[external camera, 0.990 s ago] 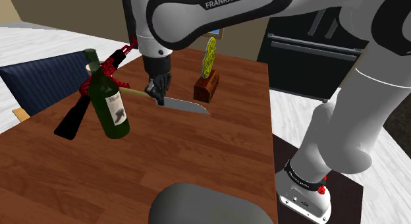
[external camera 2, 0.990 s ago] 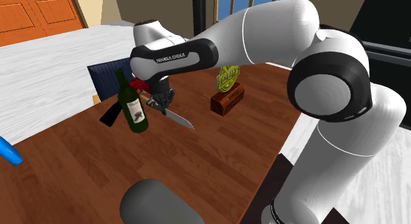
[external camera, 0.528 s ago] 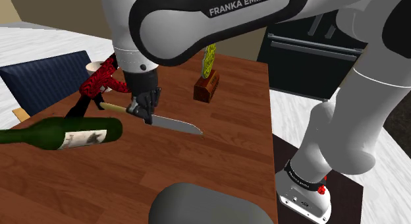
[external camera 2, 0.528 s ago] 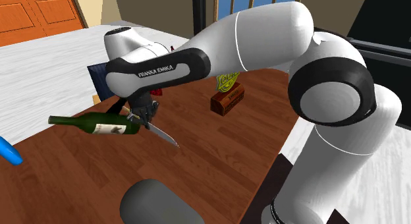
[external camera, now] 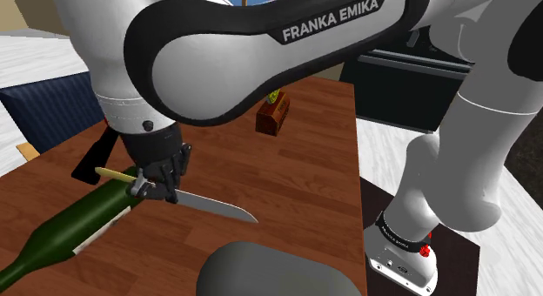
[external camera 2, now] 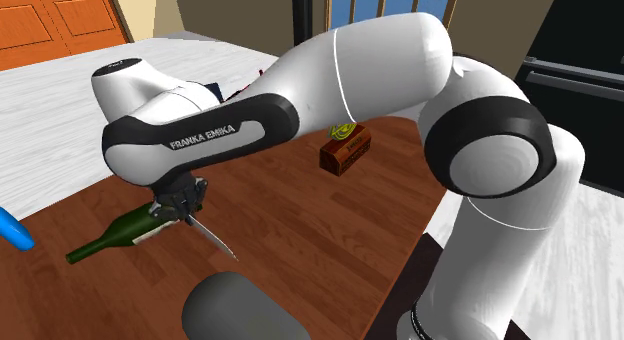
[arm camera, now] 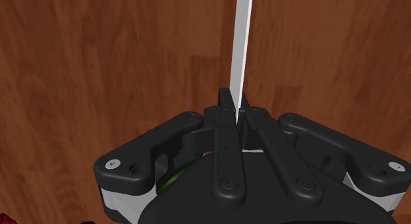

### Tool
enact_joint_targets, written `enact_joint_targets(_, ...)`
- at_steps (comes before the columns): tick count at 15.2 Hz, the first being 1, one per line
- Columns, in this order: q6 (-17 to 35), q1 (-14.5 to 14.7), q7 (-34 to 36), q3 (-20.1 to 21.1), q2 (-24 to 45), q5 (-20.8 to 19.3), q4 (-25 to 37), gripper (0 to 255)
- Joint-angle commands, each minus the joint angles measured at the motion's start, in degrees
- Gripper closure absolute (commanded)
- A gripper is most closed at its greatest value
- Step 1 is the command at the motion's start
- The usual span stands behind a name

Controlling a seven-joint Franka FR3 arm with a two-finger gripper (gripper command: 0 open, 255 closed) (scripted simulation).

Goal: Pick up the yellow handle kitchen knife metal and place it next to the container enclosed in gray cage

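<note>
- Green bottle lies on its side at the shoulder view's left, on the wooden table, neck toward the lower left.
- Knife: the yellow handle end sticks out just over the bottle's body. Can't tell if they touch.
- Gripper: fingers clamped tight on the knife where handle meets blade. In the wrist view the blade runs straight out from between them.
- Long axis roughly level: handle to the shoulder view's left, tip to the right and slightly down, near the grey rounded thing.
- Brown block stands well apart, further right.
- Progress: the grasp looks done and the knife seems clear of the table. Placing is left; I can't pick out a caged container.
</note>
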Motion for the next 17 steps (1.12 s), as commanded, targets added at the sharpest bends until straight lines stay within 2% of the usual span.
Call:
enact_joint_targets(1,-0.6,1.8,3.2,1.2,1.8,-0.7,2.3,255)
enact_joint_targets(11,-4.8,11.2,16.2,4.9,13.2,-5.7,16.8,255)
enact_joint_targets(17,-0.5,11.1,16.5,4.7,13.8,-6.0,13.0,255)
